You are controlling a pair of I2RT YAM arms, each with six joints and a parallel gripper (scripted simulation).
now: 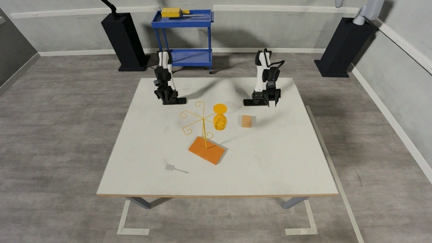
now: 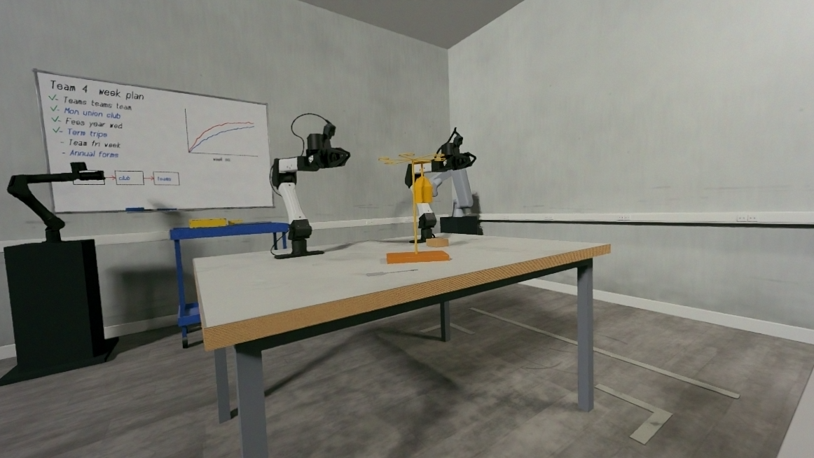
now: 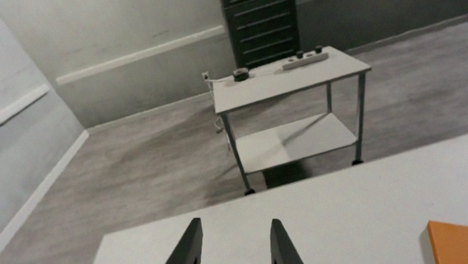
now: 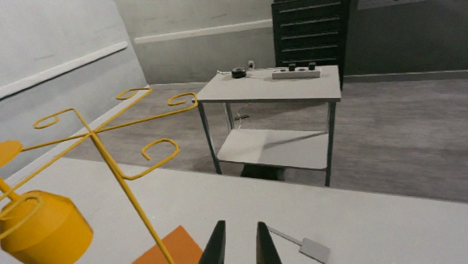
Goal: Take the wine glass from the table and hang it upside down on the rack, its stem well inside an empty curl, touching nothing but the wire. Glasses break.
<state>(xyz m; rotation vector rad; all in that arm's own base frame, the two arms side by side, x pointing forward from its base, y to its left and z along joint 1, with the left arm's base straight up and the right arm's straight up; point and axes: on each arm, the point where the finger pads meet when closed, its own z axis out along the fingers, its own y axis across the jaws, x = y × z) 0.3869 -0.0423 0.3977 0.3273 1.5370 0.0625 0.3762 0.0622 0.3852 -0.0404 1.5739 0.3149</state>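
Note:
The yellow-orange wine glass hangs upside down on the rack, foot on top and bowl below, clear of the table. The rack has an orange base, a thin post and several curled wire arms. The foot hides the curl at the stem, so how deep the stem sits is unclear. My left gripper is partly open, empty and apart from the glass. My right gripper is slightly open and empty, away from glass and wire.
A small wooden block lies on the table beside the glass. A flat grey paddle-like thing lies in front of the rack. Other wire curls stand close around the hanging glass.

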